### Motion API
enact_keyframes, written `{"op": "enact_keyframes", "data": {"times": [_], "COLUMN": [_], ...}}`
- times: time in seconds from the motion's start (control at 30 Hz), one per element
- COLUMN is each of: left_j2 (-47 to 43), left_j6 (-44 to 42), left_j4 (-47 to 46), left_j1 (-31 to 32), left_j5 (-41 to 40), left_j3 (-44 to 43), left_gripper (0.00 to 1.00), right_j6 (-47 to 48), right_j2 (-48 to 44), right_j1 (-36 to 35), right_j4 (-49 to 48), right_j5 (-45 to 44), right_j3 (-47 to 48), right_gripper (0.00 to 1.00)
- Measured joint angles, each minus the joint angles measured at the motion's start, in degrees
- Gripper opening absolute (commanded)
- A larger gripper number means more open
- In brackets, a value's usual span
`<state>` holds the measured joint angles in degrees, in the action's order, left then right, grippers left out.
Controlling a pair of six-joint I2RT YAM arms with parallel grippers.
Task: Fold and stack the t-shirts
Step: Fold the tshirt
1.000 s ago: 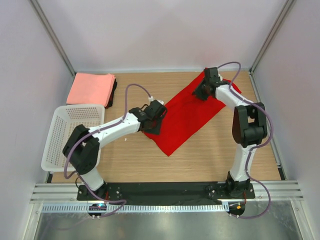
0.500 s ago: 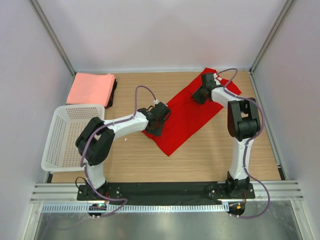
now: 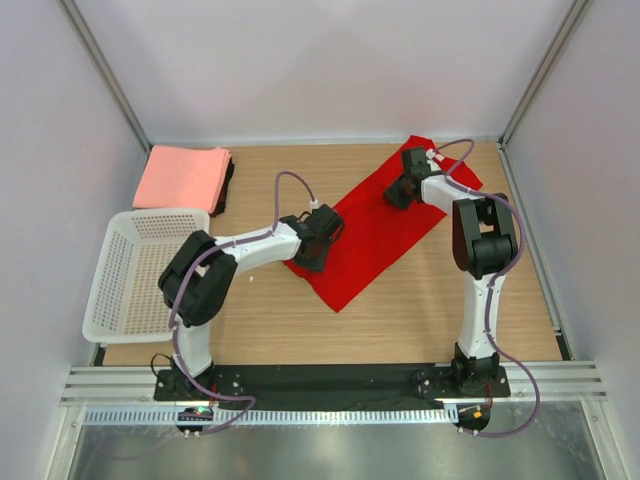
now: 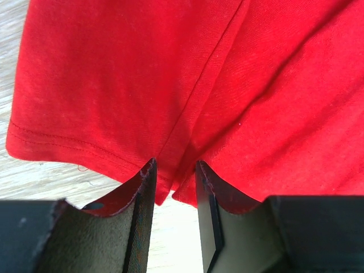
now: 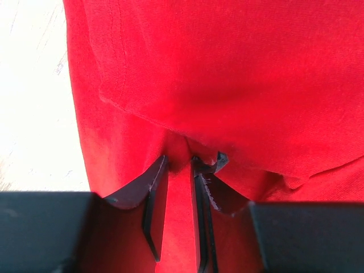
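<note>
A: Right, starting from the red t-shirt [image 3: 370, 240]: spread flat and slantwise on the worktop [image 3: 430, 300], not yet caught, the left claw [image 4: 173, 170] part open at the near end and the right claw [image 5: 179, 165] part open further up.

B: Properly gripped, or just resting on top?

A: Not gripped yet, by the look of it. Left claw narrowed to a slim gap, a stitched hem edge still loose between its tips, bare worktop just below. Right claw drawn nearly closed on a raised ridge of red cloth, a layered fold lying just ahead of it.

B: Judging the step as a fold-over, then. How to do it cleanly?

A: Close both claws, then raise them together and level, only high enough to clear the cloth beneath. Hold light tension between them, no stretching. Carry the pinched edge across, aiming for a straight crease, then lower, lay flat, and only then let go.

B: Anything to watch?

A: Possibly more than one layer getting caught in the right claw; hard to tell. Also dragging the whole shirt instead of folding it.

B: And afterwards?

A: Over to the folded salmon-pink t-shirts [image 3: 180, 177], well apart on the left claw's outer side, stacked on a dark t-shirt [image 3: 226, 185], beyond the white basket [image 3: 120, 280].
</note>
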<state>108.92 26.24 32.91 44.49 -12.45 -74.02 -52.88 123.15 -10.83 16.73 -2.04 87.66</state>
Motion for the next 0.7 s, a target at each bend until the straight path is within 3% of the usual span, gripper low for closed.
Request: {"op": "enact_keyframes", "data": {"times": [0.7], "left_j2": [0.2], "left_j6": [0.7], "left_j4": [0.0], "left_j1": [-2.0], "left_j5": [-0.4], "left_j3": [-0.1], "left_gripper": [0.33], "right_j6": [0.2], "right_j2": [0.0], "right_j1": [0.0], "right_j4": [0.5], "right_j5": [-0.9], "right_j3": [0.0], "right_gripper": [0.13]}}
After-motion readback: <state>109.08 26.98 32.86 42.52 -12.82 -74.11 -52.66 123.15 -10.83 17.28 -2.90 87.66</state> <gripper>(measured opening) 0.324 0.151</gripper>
